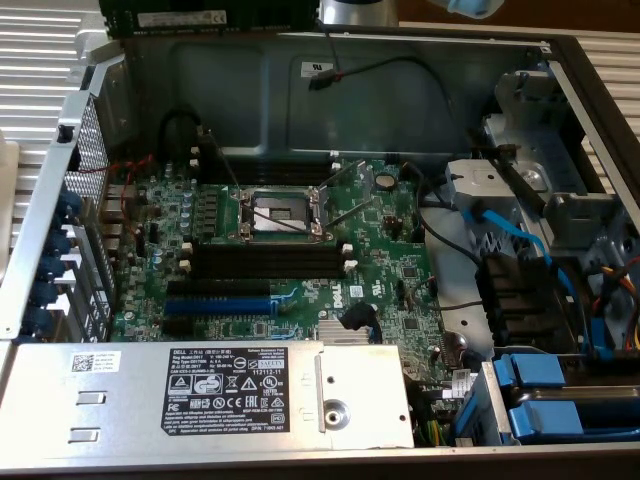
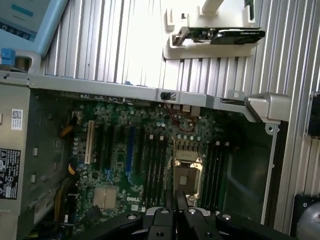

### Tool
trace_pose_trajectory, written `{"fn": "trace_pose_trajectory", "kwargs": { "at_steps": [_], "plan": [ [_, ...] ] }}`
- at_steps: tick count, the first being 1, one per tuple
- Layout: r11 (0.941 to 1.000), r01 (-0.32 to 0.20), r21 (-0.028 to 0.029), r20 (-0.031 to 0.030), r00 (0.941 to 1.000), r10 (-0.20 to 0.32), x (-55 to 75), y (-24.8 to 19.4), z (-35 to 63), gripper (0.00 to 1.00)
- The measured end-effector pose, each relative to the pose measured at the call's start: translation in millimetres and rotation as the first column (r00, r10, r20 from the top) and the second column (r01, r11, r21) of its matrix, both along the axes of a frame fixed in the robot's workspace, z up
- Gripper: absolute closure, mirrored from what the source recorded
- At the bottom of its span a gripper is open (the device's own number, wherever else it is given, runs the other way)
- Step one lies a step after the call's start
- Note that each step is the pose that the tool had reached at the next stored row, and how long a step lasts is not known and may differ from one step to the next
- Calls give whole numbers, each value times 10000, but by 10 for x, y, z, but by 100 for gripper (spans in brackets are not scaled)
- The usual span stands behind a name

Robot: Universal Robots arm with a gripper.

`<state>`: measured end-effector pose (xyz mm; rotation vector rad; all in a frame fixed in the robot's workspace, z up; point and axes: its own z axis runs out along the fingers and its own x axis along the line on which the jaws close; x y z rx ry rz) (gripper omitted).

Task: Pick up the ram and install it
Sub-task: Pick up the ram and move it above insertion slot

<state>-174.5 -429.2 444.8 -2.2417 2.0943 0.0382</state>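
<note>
ram: dark green flat circuit-board stick with white label [image 1: 190, 17], held in end effector above open grey metal computer case, exterior view's upper left | end effector: black end effector [image 2: 176, 197], closed on ram, seen above green motherboard [image 2: 150, 150]

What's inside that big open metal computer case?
A green motherboard with an open processor socket, black memory slots, a blue slot and blue cables. The labelled silver box covers one edge of the board, so what lies under it cannot be seen.
</note>
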Motion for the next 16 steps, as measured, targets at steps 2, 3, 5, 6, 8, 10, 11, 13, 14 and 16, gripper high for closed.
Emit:
{"fn": "trace_pose_trajectory", "kwargs": {
  "at_steps": [2, 3, 5, 6, 8, 10, 11, 13, 14, 16],
  "plan": [
    [9997, 255, 0, 0, 9997, -255, 0, 0, 0, 87],
    [9994, 360, 1, 0, 9994, -360, 0, 0, 0, 87],
    [9988, 483, -3, -3, 9988, -483, 3, 4, 2, 87],
    [9986, 524, -2, -2, 9986, -524, 6, 6, 1, 87],
    [9981, 615, -1, -1, 9981, -615, 11, 10, 0, 87],
    [9975, 708, -1, -1, 9975, -708, 16, 14, 1, 87],
    [9971, 761, -1, -1, 9971, -761, 18, 15, 1, 87],
    [9965, 840, 0, 0, 9965, -840, 21, 15, 0, 87],
    [9962, 869, 0, 0, 9962, -869, 23, 16, -1, 87],
    [9958, 914, 0, -1, 9958, -914, 23, 16, -3, 87]
  ]
}}
